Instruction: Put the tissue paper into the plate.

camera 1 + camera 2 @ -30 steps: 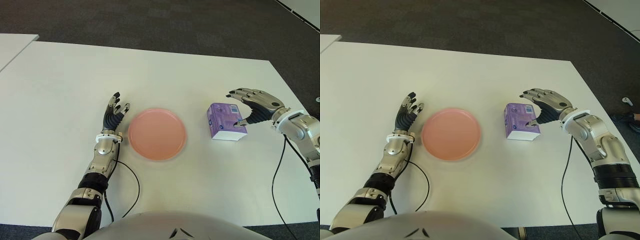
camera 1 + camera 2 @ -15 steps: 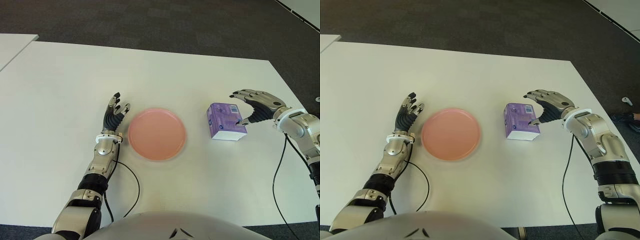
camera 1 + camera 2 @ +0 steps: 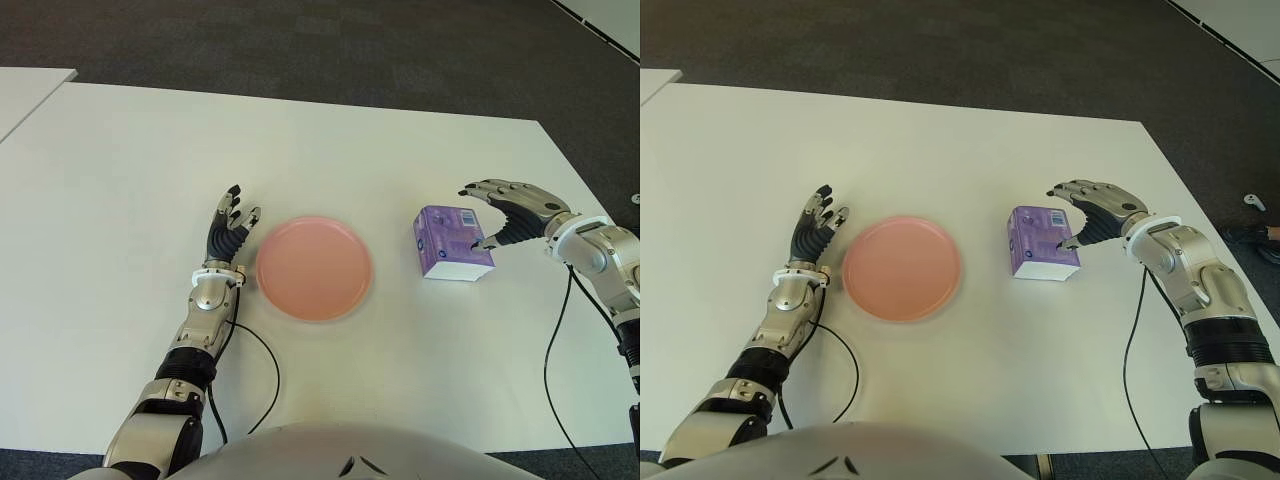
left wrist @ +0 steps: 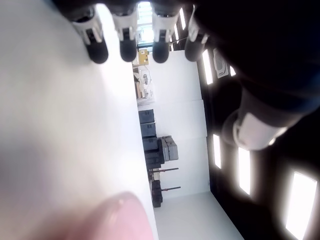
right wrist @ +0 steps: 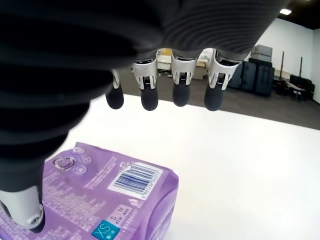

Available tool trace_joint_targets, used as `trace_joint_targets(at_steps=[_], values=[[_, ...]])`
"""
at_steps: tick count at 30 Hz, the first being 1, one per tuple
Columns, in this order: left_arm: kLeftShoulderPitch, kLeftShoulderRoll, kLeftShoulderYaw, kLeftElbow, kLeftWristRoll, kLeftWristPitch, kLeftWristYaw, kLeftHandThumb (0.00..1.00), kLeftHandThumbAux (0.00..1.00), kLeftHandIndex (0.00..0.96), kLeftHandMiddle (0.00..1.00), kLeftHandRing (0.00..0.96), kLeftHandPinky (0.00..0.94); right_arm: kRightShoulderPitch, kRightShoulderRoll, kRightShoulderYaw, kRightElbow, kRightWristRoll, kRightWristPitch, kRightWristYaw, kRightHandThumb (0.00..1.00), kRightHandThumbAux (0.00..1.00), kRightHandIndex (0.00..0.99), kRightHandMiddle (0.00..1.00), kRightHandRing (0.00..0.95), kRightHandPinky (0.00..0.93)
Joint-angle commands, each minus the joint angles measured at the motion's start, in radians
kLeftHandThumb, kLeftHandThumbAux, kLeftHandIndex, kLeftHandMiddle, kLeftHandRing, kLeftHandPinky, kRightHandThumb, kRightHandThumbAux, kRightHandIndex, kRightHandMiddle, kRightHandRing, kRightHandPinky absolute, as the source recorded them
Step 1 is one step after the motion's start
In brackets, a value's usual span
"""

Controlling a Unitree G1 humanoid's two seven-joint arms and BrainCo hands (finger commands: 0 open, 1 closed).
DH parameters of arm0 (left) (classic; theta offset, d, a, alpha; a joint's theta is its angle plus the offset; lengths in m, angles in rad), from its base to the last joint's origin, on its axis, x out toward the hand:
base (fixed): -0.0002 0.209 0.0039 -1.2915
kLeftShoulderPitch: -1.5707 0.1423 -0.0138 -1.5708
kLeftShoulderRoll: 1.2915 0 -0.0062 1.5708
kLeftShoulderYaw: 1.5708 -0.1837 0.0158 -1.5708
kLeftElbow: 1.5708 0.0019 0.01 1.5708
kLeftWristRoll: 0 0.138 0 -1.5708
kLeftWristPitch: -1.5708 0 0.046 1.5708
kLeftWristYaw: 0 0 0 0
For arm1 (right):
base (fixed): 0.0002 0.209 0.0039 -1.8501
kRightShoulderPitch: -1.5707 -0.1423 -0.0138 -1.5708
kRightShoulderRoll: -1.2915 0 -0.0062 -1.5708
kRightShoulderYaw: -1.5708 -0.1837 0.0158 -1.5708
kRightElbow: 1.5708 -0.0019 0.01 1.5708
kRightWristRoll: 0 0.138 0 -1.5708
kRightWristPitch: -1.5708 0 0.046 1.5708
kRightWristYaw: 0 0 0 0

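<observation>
Right hand (image 3: pixel 508 208), fingers spread and holding nothing, poised at the right edge of the purple plastic-wrapped tissue paper pack (image 3: pixel 451 243), thumb tip close to the pack; contact cannot be confirmed. The pack lies flat on the white table (image 3: pixel 400 380), well right of the round pink plate (image 3: pixel 314 267). Left hand (image 3: pixel 229 232), fingers extended and empty, shows just left of the plate. Progress: nothing completed; grasp, transfer and release into the plate all remain.
</observation>
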Motion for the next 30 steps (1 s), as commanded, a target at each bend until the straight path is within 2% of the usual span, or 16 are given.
trace_joint_targets(at_steps=[1, 20, 30], values=[[0.019, -0.002, 0.005, 0.024, 0.002, 0.013, 0.002, 0.0, 0.554, 0.0, 0.0, 0.0, 0.0, 0.001, 0.005, 0.015, 0.012, 0.002, -0.005, -0.002, 0.195, 0.617, 0.011, 0.034, 0.0, 0.0], [0.013, -0.003, 0.008, 0.039, 0.002, 0.002, 0.005, 0.0, 0.566, 0.0, 0.0, 0.0, 0.0, 0.0, 0.007, 0.036, 0.021, 0.003, -0.02, -0.009, 0.188, 0.627, 0.013, 0.024, 0.0, 0.0], [0.014, 0.0, 0.008, 0.044, 0.001, -0.008, -0.002, 0.0, 0.561, 0.0, 0.0, 0.0, 0.0, 0.024, 0.004, 0.018, -0.017, 0.022, -0.03, -0.016, 0.161, 0.611, 0.001, 0.03, 0.0, 0.0]])
